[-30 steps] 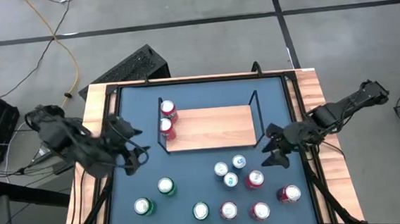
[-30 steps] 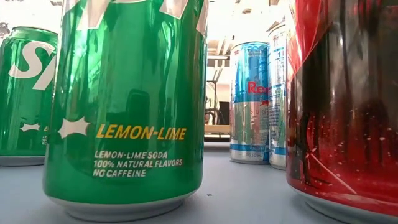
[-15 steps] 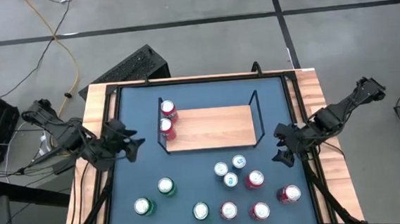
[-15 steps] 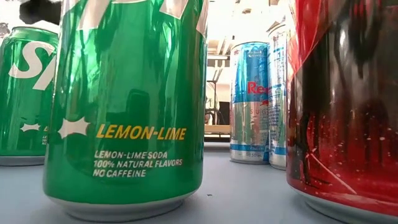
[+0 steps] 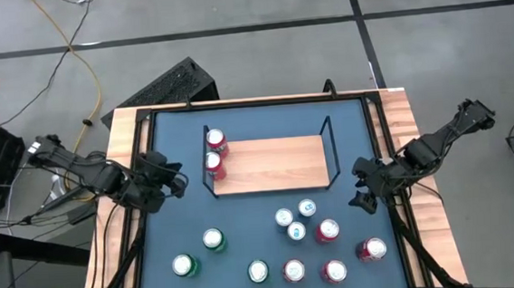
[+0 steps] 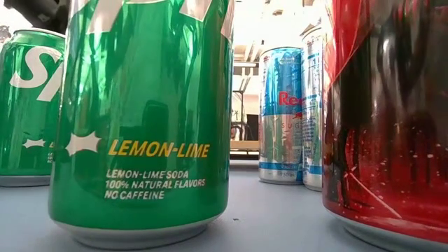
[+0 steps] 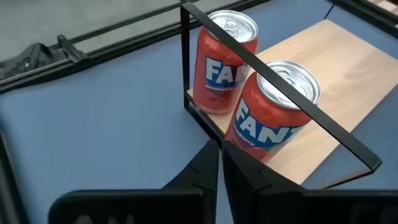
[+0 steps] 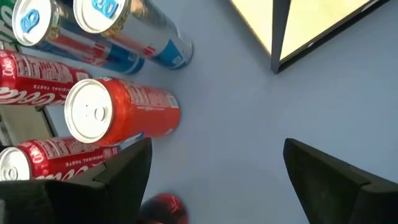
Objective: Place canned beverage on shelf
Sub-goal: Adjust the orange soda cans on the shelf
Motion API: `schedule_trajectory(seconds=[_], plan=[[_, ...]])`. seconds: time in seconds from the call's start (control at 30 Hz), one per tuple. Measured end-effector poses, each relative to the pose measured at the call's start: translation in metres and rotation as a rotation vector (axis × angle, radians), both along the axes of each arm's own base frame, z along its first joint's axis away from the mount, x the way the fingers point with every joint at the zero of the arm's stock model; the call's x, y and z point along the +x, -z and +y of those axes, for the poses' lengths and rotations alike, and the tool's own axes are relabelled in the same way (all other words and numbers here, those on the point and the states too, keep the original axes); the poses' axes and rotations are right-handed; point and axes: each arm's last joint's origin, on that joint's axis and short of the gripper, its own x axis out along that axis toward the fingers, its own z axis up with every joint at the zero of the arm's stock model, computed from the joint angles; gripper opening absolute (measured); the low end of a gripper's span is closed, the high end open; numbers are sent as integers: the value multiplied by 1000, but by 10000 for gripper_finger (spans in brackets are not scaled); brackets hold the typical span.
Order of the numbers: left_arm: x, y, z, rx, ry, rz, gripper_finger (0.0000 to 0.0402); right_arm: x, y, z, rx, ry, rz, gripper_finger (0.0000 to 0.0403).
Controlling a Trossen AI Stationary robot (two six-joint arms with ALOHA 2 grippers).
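The shelf, a light-wood board with black wire end frames, lies in the middle of the blue table. Two red cans stand upright on its left end, seen behind the wire frame as two orange-red cans. My left gripper hovers left of the shelf, shut and empty, pointing at those cans. My right gripper hovers off the shelf's near right corner, open and empty. Loose cans stand on the near half of the table.
Green cans stand near left, slim blue-silver cans near middle and red cans near right. In the low view a green can and a red can fill the front. A raised wooden rim borders the table.
My left gripper has come down over the left of the table and shifted slightly toward its far edge, and it has shut on nothing. My right gripper has shifted a little toward the right edge and stays open. No can has moved.
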Motion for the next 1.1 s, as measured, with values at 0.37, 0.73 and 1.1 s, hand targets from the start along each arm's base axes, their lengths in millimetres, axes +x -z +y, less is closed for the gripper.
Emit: schedule_trajectory(seconds=[0.37,0.73,1.1], plan=[[17,24,6,-28,-39,-58,0,0,0,-1,-15,11,-8,347],[35,29,16,-60,4,-112,0,1,0,-1,-33,18,-18,347],[60,32,22,-112,95,-125,0,1,0,-2,-56,22,-27,347]])
